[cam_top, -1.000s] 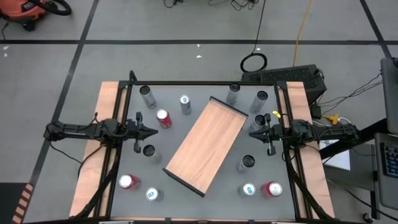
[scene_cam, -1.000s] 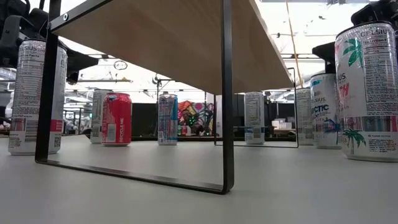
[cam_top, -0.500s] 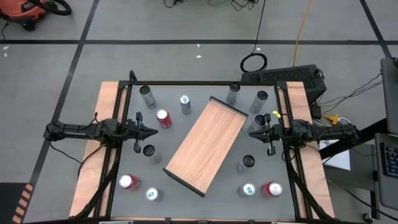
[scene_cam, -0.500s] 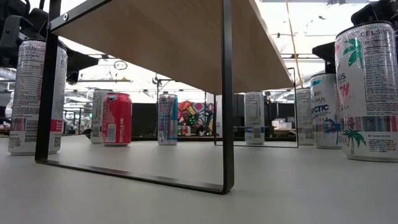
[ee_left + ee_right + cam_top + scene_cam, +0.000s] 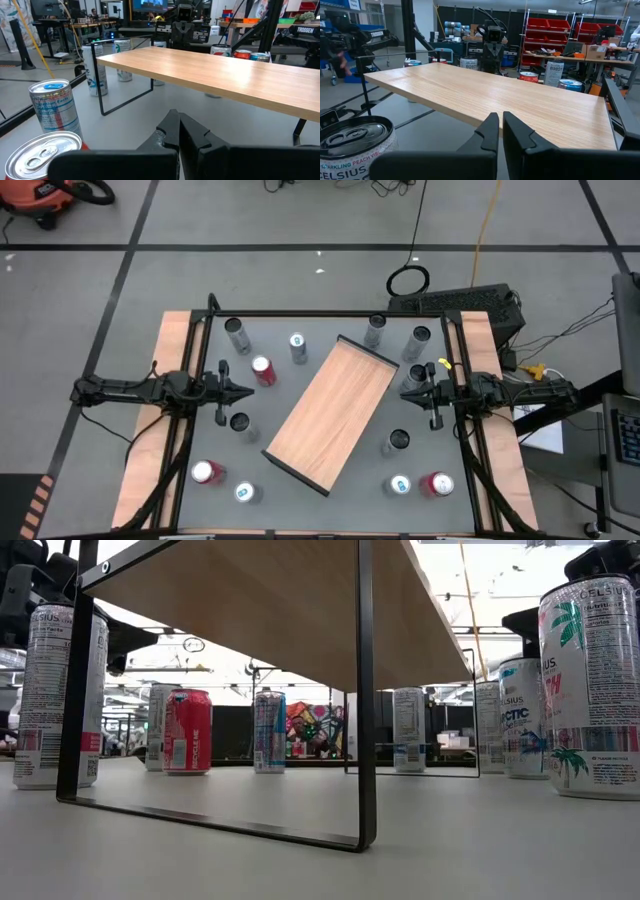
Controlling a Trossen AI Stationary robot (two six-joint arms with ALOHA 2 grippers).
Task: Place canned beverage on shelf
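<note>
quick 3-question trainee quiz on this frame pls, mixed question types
1. True or false: a can already stands on the shelf.
2. The left end effector is: A) open B) shut C) shut on a can.
3. Which can lies closest to the left end effector in the high view?

Key
1. False: the board's top is bare.
2. B; the right end effector is shut too.
3. The red can.

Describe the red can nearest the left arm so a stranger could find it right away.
Start at the wooden shelf lying slantwise mid-table. Off its far left side, just beyond the shut left pincer, stands a red can. A blue-topped can stands nearby, but this is the only red one on that far side.
</note>
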